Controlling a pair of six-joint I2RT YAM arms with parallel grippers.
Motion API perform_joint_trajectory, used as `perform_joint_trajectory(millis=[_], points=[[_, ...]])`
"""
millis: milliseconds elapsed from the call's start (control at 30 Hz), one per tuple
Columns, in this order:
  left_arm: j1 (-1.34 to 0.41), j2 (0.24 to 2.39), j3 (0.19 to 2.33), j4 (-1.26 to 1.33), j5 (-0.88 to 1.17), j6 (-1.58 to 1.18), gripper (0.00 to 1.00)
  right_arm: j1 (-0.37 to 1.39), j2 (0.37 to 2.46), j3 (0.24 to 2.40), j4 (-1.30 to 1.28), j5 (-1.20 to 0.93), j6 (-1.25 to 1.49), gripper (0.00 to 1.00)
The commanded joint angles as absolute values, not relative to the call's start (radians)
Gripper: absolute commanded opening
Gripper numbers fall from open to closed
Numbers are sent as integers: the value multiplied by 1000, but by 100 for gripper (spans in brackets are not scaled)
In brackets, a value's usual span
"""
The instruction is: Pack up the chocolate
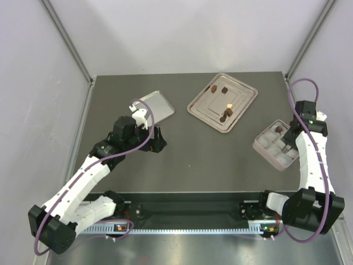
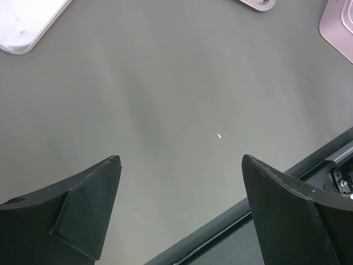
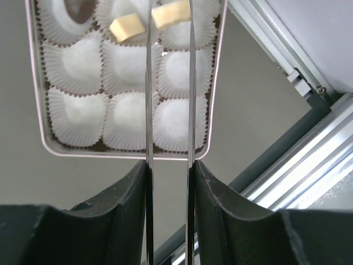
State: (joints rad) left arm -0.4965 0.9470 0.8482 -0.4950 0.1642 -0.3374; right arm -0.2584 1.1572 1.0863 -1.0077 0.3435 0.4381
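Right claw, at the table's 3 o'clock, has its thin blades drawn close on a cream chocolate piece over the 1 o'clock cup of the pink box. I see a second cream piece lying in the 12 o'clock cup and a dark piece in the 11 o'clock cup. Left claw hangs spread wide over bare table at 9 o'clock, and several more pieces lie on the silver tray at 12 o'clock.
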Motion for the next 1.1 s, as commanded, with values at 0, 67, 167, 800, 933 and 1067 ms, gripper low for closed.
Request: perform_joint_trajectory(millis=[0, 67, 167, 800, 933, 1067], points=[[-508, 951, 850, -480, 153, -330, 95, -299, 1114, 1071, -985, 385, 433, 29], [-508, 954, 851, -482, 150, -330, 95, -314, 1115, 1051, -959, 344, 416, 31], [-508, 956, 851, -483, 146, -330, 95, -328, 1120, 1043, -948, 336, 405, 32], [-508, 954, 853, -486, 138, -327, 95, -328, 1131, 1206, -997, 339, 373, 48], [-508, 954, 853, -486, 135, -327, 95, -307, 1143, 1319, -988, 200, 353, 47], [-508, 951, 857, -488, 132, -324, 95, -180, 1192, 1379, -899, 74, 339, 47]])
